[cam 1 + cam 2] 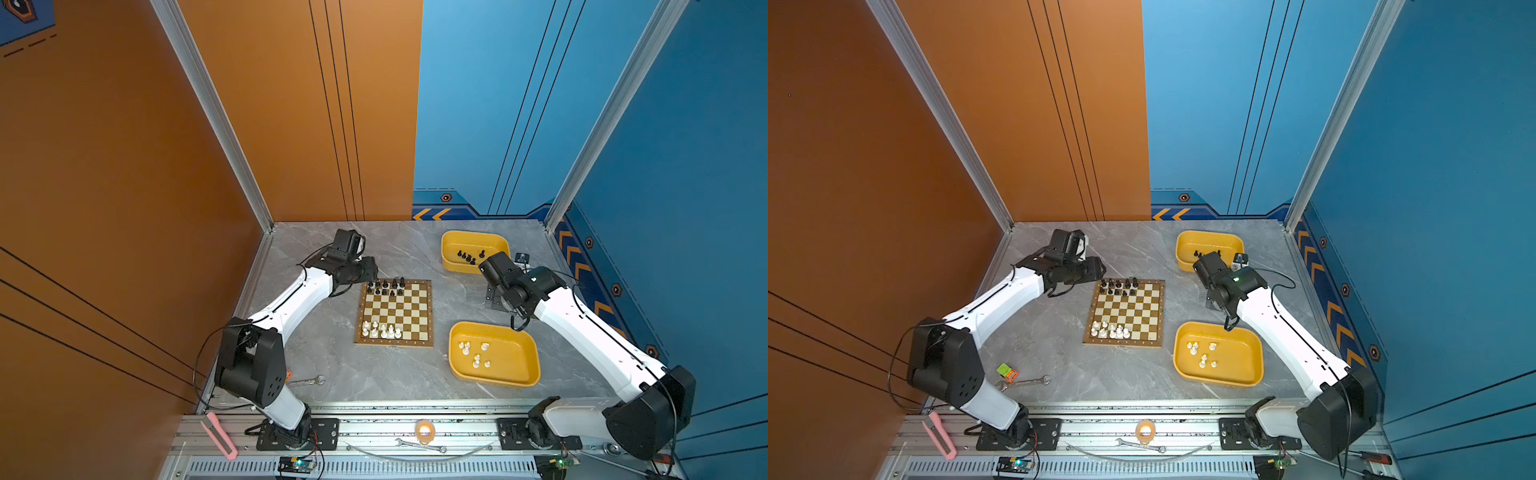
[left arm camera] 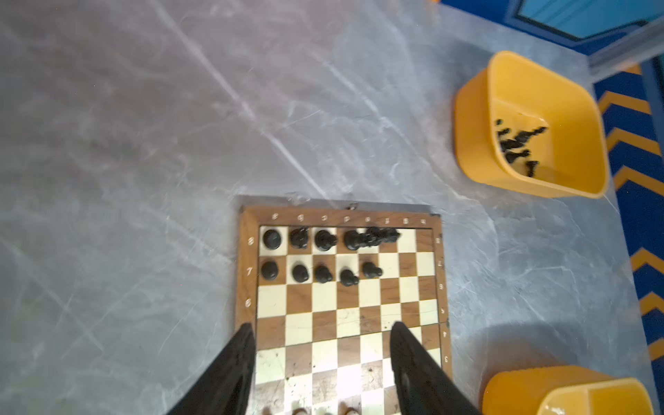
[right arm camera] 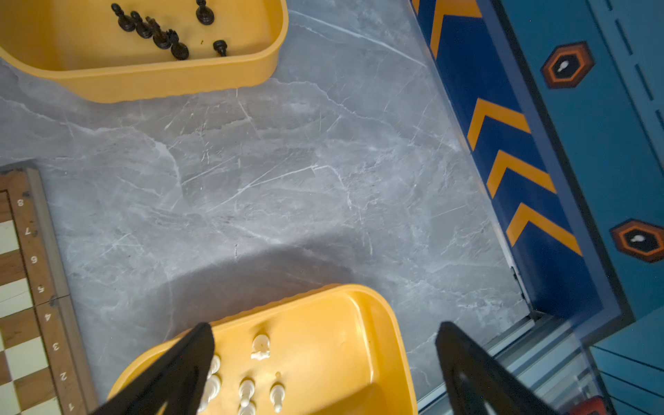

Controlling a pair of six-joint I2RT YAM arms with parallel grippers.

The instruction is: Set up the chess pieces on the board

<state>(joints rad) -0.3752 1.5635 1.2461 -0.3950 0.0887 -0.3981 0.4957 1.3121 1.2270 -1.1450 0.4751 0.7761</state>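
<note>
Gaping empty, left claw (image 2: 321, 325) hangs above bare squares of the board (image 2: 247, 284), right claw (image 3: 325, 325) by a yellow tray (image 3: 377, 341) rim.

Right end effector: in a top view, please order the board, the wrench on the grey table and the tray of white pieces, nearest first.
1. tray of white pieces: front right, closest.
2. board: centre of the table.
3. wrench: front left, farthest.

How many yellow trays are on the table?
2. The far tray, right of the board, holds black pieces; the near tray, also right of it, holds white pieces. None seems hidden.
</note>
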